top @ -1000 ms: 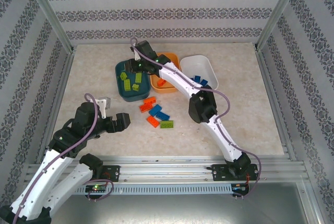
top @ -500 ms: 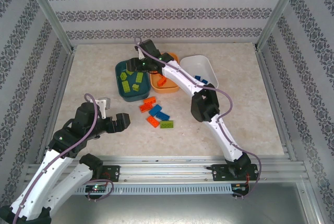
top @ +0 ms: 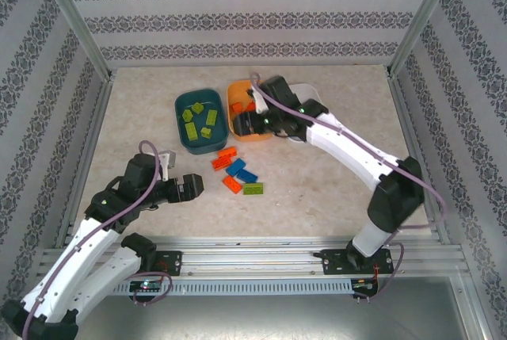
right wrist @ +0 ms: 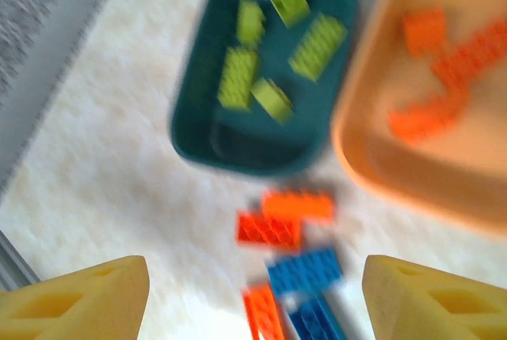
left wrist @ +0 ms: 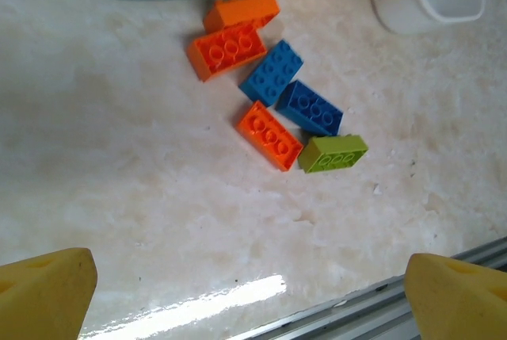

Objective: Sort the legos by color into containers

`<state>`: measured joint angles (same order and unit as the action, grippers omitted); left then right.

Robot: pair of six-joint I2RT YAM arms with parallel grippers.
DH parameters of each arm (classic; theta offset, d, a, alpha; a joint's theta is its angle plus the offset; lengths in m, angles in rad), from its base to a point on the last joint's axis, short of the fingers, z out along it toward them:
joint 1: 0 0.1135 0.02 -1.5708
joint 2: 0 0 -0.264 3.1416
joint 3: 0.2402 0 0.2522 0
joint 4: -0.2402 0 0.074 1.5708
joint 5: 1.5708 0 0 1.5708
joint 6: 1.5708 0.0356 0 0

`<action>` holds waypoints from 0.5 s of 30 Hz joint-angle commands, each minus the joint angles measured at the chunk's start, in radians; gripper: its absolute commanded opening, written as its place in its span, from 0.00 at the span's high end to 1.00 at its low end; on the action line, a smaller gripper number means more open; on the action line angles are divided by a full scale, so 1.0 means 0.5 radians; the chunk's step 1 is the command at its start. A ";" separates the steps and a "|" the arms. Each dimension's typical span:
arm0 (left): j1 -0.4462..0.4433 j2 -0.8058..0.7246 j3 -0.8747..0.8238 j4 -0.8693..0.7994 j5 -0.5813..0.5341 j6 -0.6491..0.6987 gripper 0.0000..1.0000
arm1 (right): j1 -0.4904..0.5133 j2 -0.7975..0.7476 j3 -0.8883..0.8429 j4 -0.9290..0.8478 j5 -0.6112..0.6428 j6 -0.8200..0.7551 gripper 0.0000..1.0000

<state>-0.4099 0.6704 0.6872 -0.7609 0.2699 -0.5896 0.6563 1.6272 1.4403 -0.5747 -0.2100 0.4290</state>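
Right tool (top: 240, 124), left tool (top: 192, 187): both open, empty.
Loose bricks (top: 238, 173) lie beside your left tool, below the right tool over the orange tub (top: 237, 93).

The left tub (top: 177, 114), middle tub (top: 236, 88) and right tub (left wrist: 392, 11) stand side by side on the table (top: 333, 181), bricks (top: 198, 122) in each. Six loose bricks (top: 238, 172) lie clustered just before the first two.
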 commanded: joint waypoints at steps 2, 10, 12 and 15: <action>0.016 0.148 -0.128 0.334 0.121 -0.124 0.00 | 0.046 -0.227 -0.552 -0.087 0.087 0.272 0.26; 0.004 0.274 -0.257 0.696 0.144 -0.273 0.00 | 0.353 -0.212 -0.887 0.103 0.270 0.625 0.18; 0.004 0.247 -0.259 0.673 0.134 -0.267 0.00 | 0.407 -0.128 -0.859 0.110 0.300 0.638 0.15; 0.004 0.164 -0.258 0.594 0.102 -0.243 0.00 | 0.462 -0.031 -0.819 0.159 0.331 0.657 0.10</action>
<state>-0.4103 0.7925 0.5659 -0.4870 0.3290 -0.7010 0.8661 1.5646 1.0065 -0.5346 -0.0978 0.7090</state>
